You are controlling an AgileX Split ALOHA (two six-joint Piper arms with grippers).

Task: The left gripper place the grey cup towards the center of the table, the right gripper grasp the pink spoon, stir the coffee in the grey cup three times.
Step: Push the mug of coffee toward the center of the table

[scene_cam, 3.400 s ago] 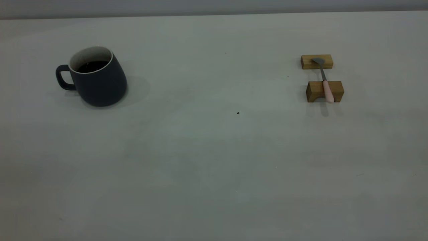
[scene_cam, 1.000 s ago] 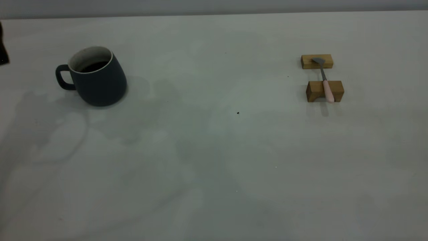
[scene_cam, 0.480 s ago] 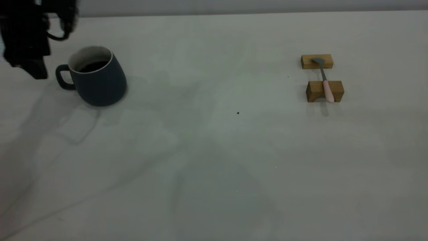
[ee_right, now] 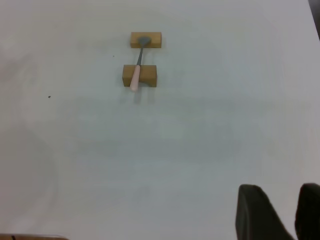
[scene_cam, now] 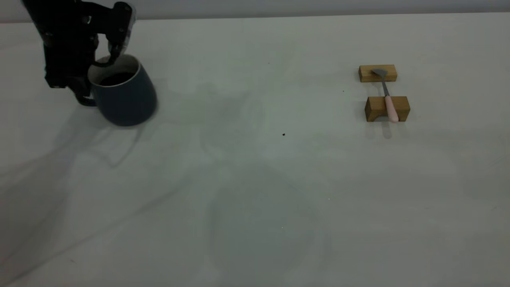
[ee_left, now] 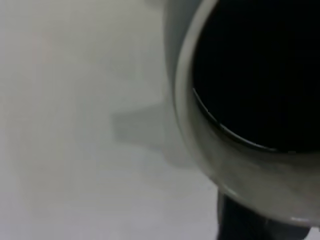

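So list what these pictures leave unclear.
- Exterior view: the left gripper sits at the grey cup, its own dark body hiding the cup's handle and whether it grips.
- Left wrist view: the cup fills the right half, blurred and cut off by the edges; the gripper itself is unseen.
- Right wrist view: the right gripper is cut off at the bottom edge.

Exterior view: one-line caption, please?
Left gripper at the grey cup's handle; pink spoon resting across two wooden blocks.

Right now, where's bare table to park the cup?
The table is bare between the grey cup and the wooden blocks holding the pink spoon, and all along the near side. It is crowded only at far left, where the left gripper meets the cup.
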